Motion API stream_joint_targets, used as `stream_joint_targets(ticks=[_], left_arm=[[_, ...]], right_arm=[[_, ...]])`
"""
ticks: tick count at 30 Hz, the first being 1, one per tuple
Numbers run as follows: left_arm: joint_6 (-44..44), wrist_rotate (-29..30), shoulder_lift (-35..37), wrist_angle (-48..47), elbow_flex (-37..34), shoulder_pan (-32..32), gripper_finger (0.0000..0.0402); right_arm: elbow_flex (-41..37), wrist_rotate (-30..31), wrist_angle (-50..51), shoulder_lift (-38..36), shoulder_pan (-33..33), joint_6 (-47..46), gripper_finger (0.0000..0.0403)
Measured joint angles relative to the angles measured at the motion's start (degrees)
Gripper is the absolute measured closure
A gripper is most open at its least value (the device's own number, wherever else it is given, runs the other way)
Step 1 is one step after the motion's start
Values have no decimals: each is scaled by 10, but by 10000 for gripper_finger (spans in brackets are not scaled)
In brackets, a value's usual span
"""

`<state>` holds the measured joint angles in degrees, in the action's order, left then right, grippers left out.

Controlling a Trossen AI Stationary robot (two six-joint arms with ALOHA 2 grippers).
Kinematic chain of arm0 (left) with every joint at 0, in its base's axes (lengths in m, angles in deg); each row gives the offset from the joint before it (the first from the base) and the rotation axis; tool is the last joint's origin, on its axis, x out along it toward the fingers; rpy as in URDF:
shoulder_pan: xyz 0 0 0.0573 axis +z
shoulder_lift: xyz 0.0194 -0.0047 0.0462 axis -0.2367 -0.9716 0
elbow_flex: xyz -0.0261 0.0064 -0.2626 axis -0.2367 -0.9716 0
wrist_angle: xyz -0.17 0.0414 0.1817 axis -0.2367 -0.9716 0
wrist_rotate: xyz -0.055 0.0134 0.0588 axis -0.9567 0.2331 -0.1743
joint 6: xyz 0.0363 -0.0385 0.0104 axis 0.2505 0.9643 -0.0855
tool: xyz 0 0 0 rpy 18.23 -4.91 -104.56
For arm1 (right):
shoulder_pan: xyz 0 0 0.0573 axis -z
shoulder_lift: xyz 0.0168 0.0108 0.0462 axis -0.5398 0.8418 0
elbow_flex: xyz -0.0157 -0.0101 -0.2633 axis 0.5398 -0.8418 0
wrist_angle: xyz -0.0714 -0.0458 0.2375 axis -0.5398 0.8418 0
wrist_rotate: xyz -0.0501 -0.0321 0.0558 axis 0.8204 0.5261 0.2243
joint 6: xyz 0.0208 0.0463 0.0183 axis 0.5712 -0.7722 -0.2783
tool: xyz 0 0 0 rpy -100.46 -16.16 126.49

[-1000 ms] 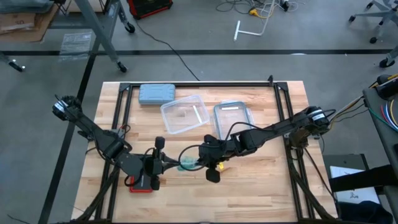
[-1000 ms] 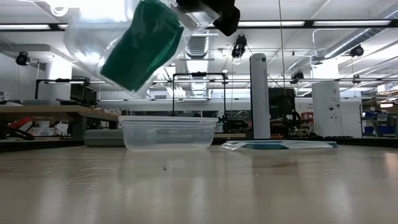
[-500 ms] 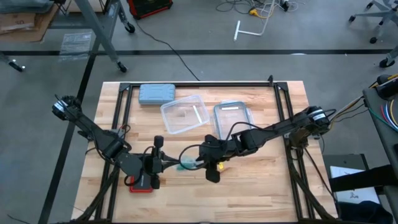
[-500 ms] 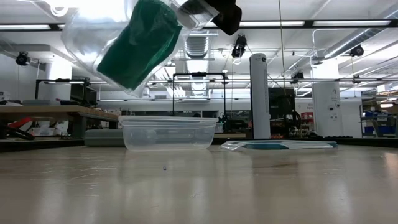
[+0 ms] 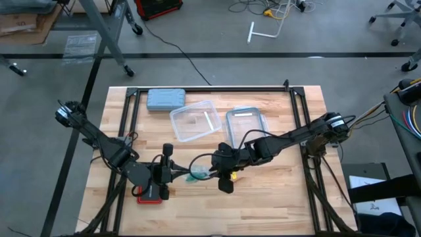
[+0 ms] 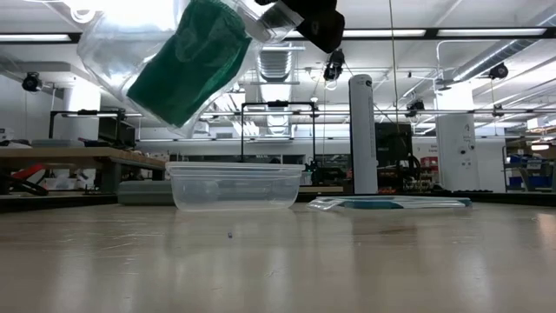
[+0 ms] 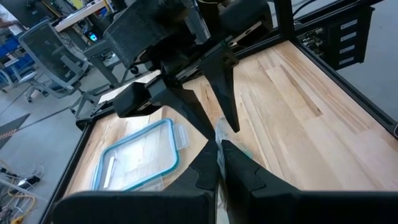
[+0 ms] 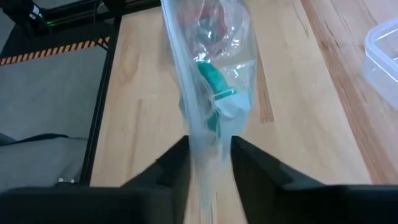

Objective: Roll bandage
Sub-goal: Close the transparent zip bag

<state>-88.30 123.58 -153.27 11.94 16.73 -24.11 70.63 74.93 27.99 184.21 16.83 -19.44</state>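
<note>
The teal bandage [image 8: 214, 84] sits as a wad inside a clear plastic bag [image 6: 165, 61], which hangs in the air above the table's near middle. In the high view the bag [image 5: 196, 174] lies between my two grippers. My left gripper [image 5: 179, 173] is shut on the bag from the left. My right gripper [image 5: 212, 172] is open around it at the right. In the low view the bandage [image 6: 187, 61] shows slanting inside the bag. My left gripper pinches a thin edge of the clear bag [image 7: 219, 134] between its two shut fingers, coming level from the table's left. The bag is lifted clear of the table. My right gripper has the bag loose between its two parted fingers, coming level from the table's right. The bag stretches away from the fingers, with the bandage in it.
A grey-blue case [image 5: 165, 99] lies at the far left. A clear tub [image 5: 194, 120] and a teal-rimmed lid [image 5: 247, 123] stand at the far middle. A red and black object [image 5: 150, 194] lies under my left arm, and a small yellow thing [image 5: 231, 176] under my right gripper.
The bag with the bandage has tipped a little in the low view, its lower end shifting slightly sideways. My left gripper stays shut on it, my right one is open, and both keep nearly in place.
</note>
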Motion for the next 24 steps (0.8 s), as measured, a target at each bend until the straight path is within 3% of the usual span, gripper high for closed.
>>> stream_joint_targets(ticks=[3, 5, 19, 24], left_arm=[[0, 0, 0, 0, 0, 0, 401], [0, 0, 0, -1, 0, 0, 401], [53, 20, 17, -43, 0, 0, 401], [55, 20, 17, -48, 0, 0, 401]], right_arm=[[0, 0, 0, 0, 0, 13, 368], [0, 0, 0, 0, 0, 22, 392], [0, 0, -1, -4, 0, 25, 283], [0, 1, 2, -4, 0, 20, 262]])
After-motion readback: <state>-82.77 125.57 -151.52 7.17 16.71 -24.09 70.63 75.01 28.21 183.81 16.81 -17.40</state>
